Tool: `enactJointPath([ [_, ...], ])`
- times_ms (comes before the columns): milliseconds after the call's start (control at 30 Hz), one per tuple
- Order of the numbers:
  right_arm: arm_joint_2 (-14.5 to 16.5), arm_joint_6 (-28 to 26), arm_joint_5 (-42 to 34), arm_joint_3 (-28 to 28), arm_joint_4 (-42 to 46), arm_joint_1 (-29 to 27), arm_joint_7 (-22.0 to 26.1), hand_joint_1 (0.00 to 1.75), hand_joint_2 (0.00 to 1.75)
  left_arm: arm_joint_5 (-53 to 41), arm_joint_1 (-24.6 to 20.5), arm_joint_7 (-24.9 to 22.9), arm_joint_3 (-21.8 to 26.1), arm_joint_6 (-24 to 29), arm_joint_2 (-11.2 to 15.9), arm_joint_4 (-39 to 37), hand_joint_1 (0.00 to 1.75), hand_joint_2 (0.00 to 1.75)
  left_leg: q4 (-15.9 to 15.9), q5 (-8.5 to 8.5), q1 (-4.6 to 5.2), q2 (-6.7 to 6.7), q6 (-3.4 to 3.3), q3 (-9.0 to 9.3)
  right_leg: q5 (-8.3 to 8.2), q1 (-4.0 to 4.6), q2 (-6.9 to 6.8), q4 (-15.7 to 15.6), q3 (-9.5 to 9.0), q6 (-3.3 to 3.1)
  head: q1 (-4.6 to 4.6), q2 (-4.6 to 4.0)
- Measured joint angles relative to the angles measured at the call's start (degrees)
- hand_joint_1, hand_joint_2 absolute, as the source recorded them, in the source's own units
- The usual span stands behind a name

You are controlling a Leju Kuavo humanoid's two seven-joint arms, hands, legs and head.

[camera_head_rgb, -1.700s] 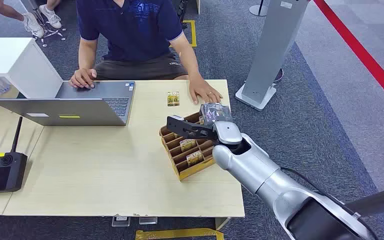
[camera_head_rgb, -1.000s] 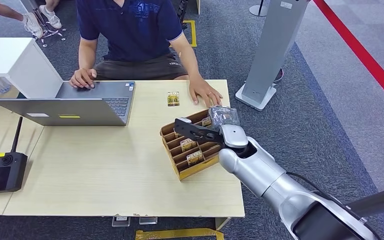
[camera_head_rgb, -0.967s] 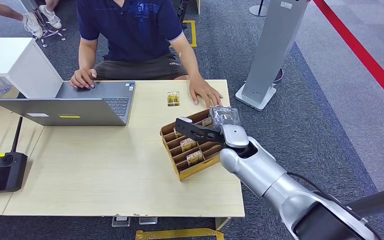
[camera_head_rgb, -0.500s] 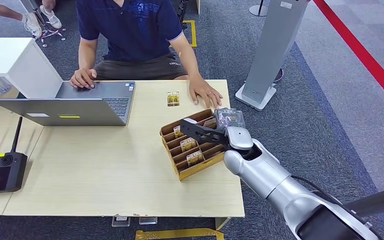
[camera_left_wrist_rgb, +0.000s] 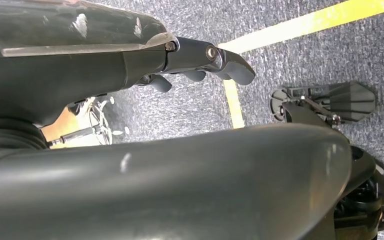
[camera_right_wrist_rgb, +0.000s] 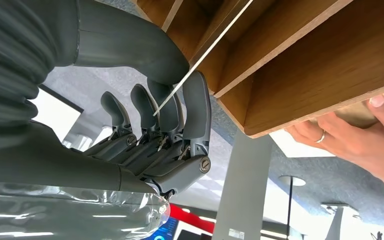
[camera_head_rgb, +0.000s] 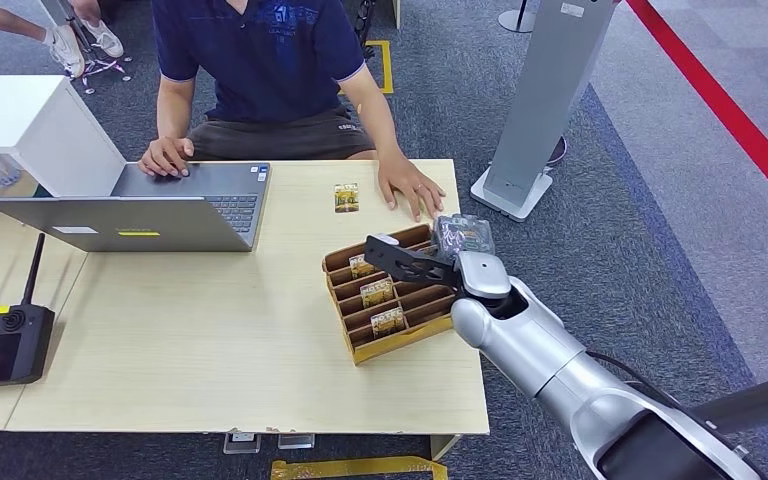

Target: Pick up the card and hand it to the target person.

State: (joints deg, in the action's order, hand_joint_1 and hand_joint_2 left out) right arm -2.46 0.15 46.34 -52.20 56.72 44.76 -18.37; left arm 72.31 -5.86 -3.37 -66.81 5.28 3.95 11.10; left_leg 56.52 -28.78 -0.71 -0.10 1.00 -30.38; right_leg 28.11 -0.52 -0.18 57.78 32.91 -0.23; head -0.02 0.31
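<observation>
The right hand's (camera_right_wrist_rgb: 150, 130) thumb and fingers (camera_right_wrist_rgb: 196, 107) pinch the thin edge of a card (camera_right_wrist_rgb: 200, 59) standing in the wooden slotted box (camera_head_rgb: 385, 300), apparently to lift it clear, while the box walls, the person's hand (camera_head_rgb: 410, 188) just beyond and a laptop (camera_head_rgb: 140, 208) crowd the handover path.

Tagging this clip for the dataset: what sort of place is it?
Probably an office reception or demo area: grey carpet with a red line, a light wooden desk with a laptop, and a person seated across it. The right hand is at a wooden card rack.
</observation>
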Motion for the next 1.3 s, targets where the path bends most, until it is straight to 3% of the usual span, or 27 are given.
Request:
enactJointPath([
  [633, 0.0, -2.0, 0.7, 1.0, 0.6, 0.0, 1.3, 1.4, 1.75, 0.4, 0.0, 0.0, -0.6, 0.5, 0.0, 0.0, 0.0, 0.0, 0.0, 0.0, 0.0, 0.0, 0.0, 0.0, 0.0, 0.0, 0.0, 0.0, -0.01, 0.0, 0.0, 0.0],
  [1300, -0.6, -3.6, -4.3, 4.3, 15.1, 3.4, 0.4, 1.4, 1.75, 2.5, 0.0, 0.1, -0.6, 0.6, 0.0, 0.0, 0.0, 0.0, 0.0, 0.0, 0.0, 0.0, 0.0, 0.0, 0.0, 0.0, 0.0, 0.0, -0.01, 0.0, 0.0, 0.0],
])
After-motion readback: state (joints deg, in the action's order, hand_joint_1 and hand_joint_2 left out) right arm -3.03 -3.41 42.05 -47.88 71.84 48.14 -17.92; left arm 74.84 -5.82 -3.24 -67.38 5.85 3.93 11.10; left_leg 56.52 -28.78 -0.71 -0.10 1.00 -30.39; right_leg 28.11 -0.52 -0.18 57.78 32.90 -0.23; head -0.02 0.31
